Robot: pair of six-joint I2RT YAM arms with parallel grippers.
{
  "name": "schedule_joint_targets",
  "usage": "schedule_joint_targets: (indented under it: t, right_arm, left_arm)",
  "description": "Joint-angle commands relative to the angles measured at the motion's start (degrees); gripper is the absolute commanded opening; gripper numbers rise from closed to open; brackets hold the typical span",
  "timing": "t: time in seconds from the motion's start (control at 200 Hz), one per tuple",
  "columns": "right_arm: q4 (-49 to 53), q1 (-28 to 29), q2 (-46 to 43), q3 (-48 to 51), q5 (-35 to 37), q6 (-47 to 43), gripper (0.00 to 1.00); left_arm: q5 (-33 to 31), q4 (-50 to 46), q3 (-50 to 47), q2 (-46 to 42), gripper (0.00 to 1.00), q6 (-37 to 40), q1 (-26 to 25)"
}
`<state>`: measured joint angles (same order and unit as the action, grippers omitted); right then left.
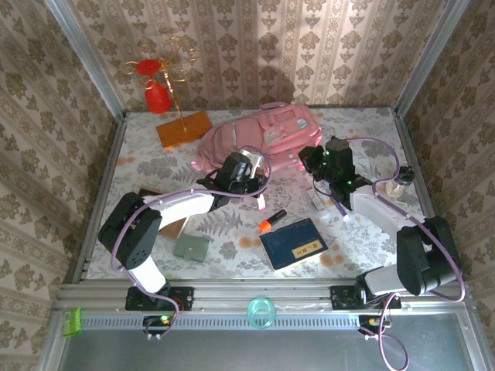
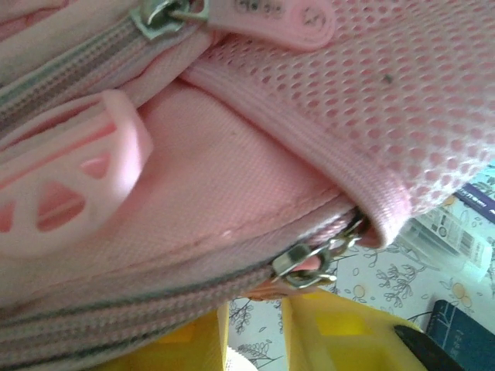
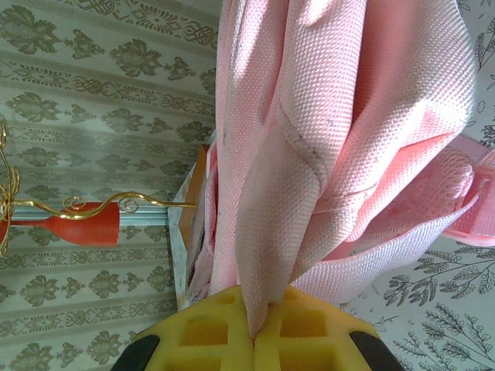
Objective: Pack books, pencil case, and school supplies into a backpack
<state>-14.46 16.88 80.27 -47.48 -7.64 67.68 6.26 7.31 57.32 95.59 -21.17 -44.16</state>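
The pink backpack (image 1: 259,135) lies at the back middle of the table. My left gripper (image 1: 249,176) is at its near edge. In the left wrist view its yellow fingers (image 2: 340,340) stand slightly apart, and a metal zipper slider (image 2: 305,267) with its pink pull tab sits at the mouth of the gap. My right gripper (image 1: 311,158) is shut on a fold of the backpack's fabric (image 3: 309,154). The navy book (image 1: 292,243) and the orange-black marker (image 1: 272,220) lie in front. The tan-brown book (image 1: 175,226) is partly under my left arm.
A clear printed pouch (image 1: 329,207) lies under my right arm, and a grey-green square (image 1: 192,246) sits at the front left. I cannot tell which is the pencil case. The orange board with its gold wire stand (image 1: 183,129) is at the back left.
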Motion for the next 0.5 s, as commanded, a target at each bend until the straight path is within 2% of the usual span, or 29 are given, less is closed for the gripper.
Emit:
schedule_joint_targets:
  t: [0.0, 0.23, 0.495]
  right_arm:
    - [-5.32, 1.0, -1.87, -0.72, 0.08, -0.65, 0.0]
    - [-4.44, 1.06, -1.61, -1.03, 0.5, -0.97, 0.0]
    - [-1.36, 0.78, -2.64, -1.18, 3.39, -4.15, 0.0]
  left_arm:
    - [2.8, 5.91, 0.44, 0.04, 0.25, -1.29, -0.05]
    - [3.44, 7.27, -1.18, -1.4, 0.0, -2.34, 0.52]
    - [3.61, 5.34, -6.58, -6.22, 0.0, -2.16, 2.11]
